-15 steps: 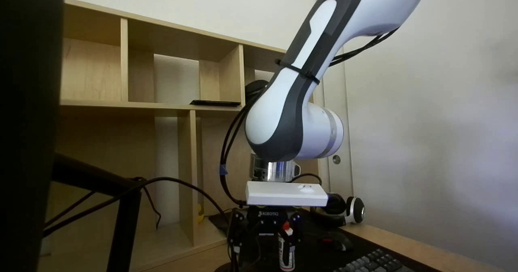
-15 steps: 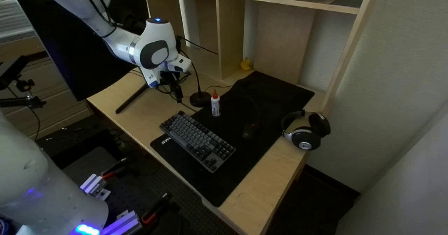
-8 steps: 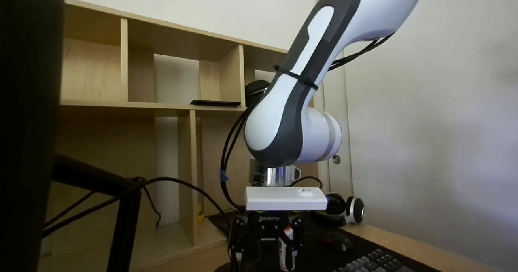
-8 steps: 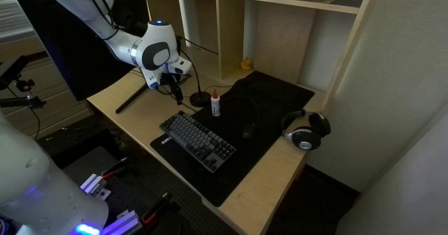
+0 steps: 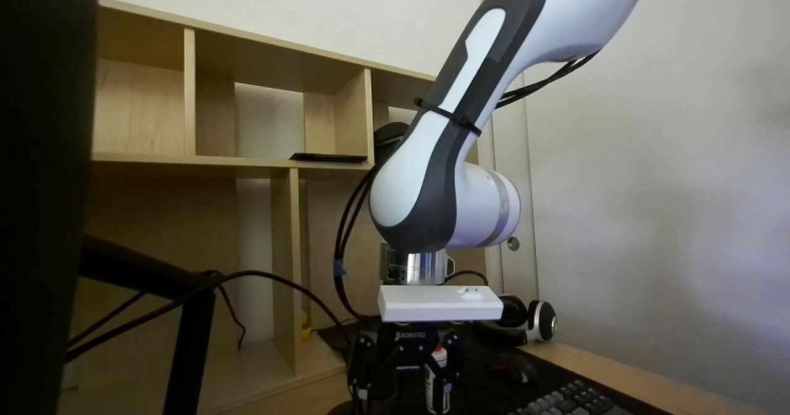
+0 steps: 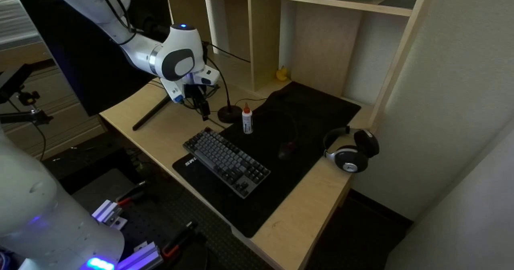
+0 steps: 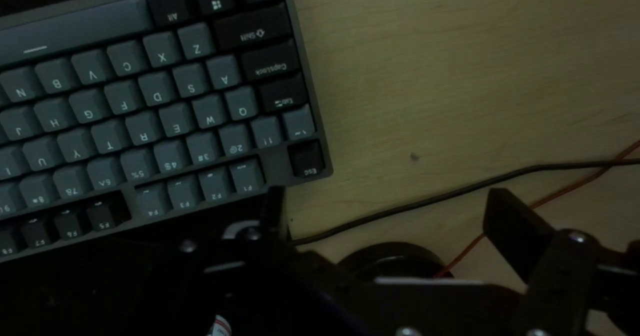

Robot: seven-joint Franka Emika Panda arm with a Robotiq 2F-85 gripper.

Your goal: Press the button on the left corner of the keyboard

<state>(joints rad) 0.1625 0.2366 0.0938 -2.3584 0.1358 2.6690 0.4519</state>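
Keyboard (image 6: 227, 161), flat, grey and black, small dark Esc key (image 7: 306, 158) at one corner, lies partly on a thin black mat (image 6: 321, 103), partly on the pale wooden desk (image 6: 168, 139); near that corner, the black two-fingered gripper (image 7: 387, 193) hangs spread wide.

All views share the keyboard (image 7: 150, 111), wrist view nearest.

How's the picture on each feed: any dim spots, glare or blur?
Wrist view: dim, the gripper almost a black silhouette, but most legends on the keyboard readable, upside down, Esc key included; in an exterior view, the mouse nearly sinks into the dark mat and the base light glares blue; in an exterior view, a black soft-edged shape covers the left edge.
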